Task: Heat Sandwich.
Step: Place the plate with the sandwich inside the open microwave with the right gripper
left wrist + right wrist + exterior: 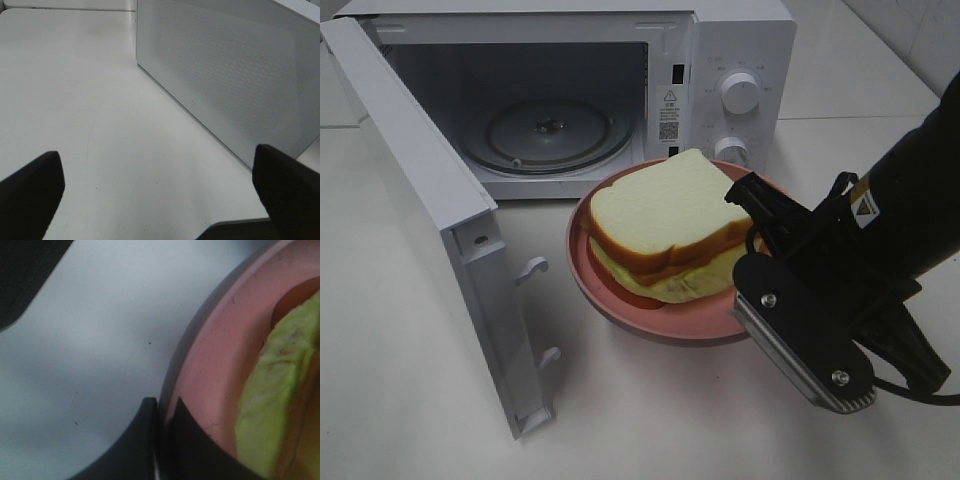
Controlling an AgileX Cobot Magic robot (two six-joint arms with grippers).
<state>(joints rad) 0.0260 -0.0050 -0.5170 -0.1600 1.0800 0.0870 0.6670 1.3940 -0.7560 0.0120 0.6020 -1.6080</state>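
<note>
We grip the pink plate (650, 315) just in front of the open microwave (740, 40)
Our right hand (161, 412) pinches its rim with the sandwich (665, 215) lying on top; our left hand (157, 175) stands wide above the surface (75, 75), near the microwave door (225, 75).

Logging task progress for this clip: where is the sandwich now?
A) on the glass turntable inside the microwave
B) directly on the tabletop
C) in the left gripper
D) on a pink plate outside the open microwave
D: the sandwich lies on the pink plate in front of the microwave, whose glass turntable is bare, while the right gripper pinches the plate's rim.
</note>
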